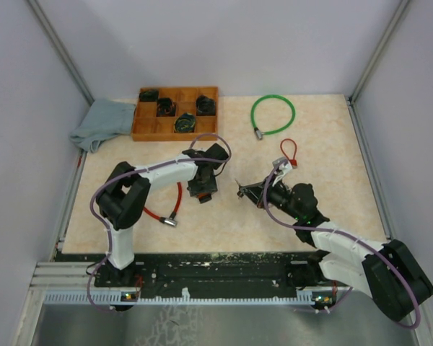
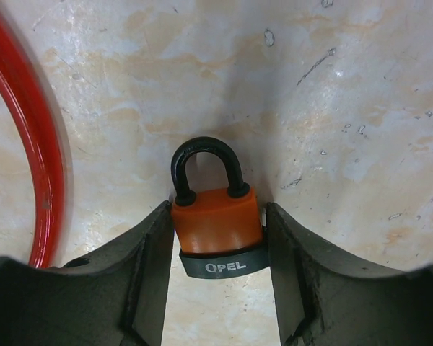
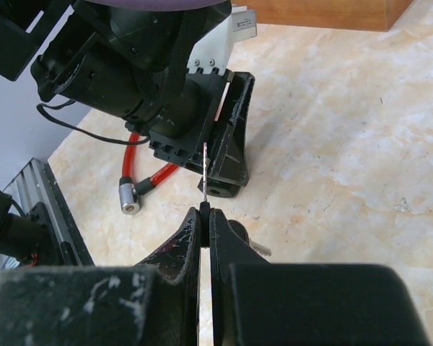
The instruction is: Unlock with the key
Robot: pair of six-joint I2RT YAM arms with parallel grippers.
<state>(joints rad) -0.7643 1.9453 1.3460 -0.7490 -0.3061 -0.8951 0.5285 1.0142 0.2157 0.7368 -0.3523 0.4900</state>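
An orange padlock (image 2: pixel 216 220) with a black shackle and a black base marked OPEL lies on the marbled table (image 2: pixel 346 108). My left gripper (image 2: pixel 218 245) stands over it. Its left finger meets the orange body and its right finger meets the black base. From above, the left gripper (image 1: pixel 202 189) hides part of the padlock. My right gripper (image 3: pixel 204 214) is shut on the key (image 3: pixel 204 173), whose thin blade shows edge-on and points at the left gripper. In the top view the right gripper (image 1: pixel 251 192) hovers a short way right of the left one.
A red cable lock (image 1: pixel 175 205) curls beside the left arm, and its red loop (image 2: pixel 29 144) lies just left of the padlock. At the back are an orange compartment tray (image 1: pixel 146 133), a grey-blue cloth (image 1: pixel 101 122) and a green cable loop (image 1: pixel 273 114). A small red loop (image 1: pixel 289 150) lies behind the right gripper.
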